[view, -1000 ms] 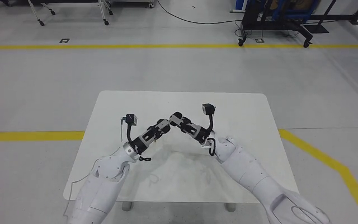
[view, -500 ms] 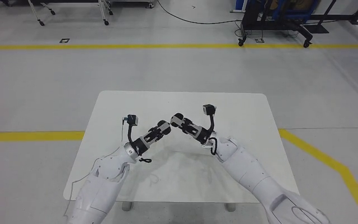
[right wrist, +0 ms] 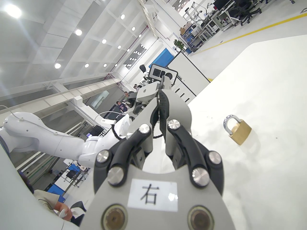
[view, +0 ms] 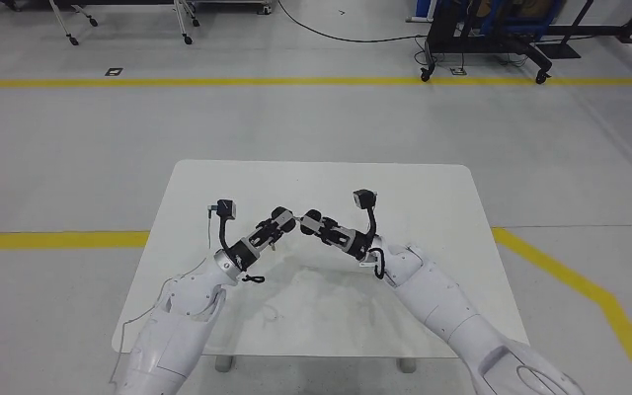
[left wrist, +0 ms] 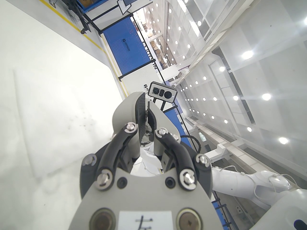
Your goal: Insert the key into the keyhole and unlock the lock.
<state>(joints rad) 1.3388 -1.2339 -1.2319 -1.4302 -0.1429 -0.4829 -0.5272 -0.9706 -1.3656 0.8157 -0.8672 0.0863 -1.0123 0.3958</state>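
Brass padlock (right wrist: 238,131) lies flat on the white tabletop (view: 425,197). Its silvery shackle (right wrist: 225,123) is seated in the body at both ends, so the lock reads as shut. Neither arm touches it; it rests apart from the right gripper (view: 308,218), which is held above the surface. A scatter of small dark specks (right wrist: 211,118) marks the tabletop near the lock. From above, both arms angle inward over the middle of the tabletop, and the left gripper (view: 280,219) meets the right one tip to tip, the two just beside each other or touching; which cannot be told. Right wrist view: its jaws are closed, ribbed pads pressed together along their length, tips pointing at the other arm's wrist camera. Left wrist view: its jaws are drawn nearly together, with only a thin slit between the pads. Whether a key is pinched in either pair cannot be made out, as the tips are too small and crowded. Both grippers tilt upward, away from the tabletop.
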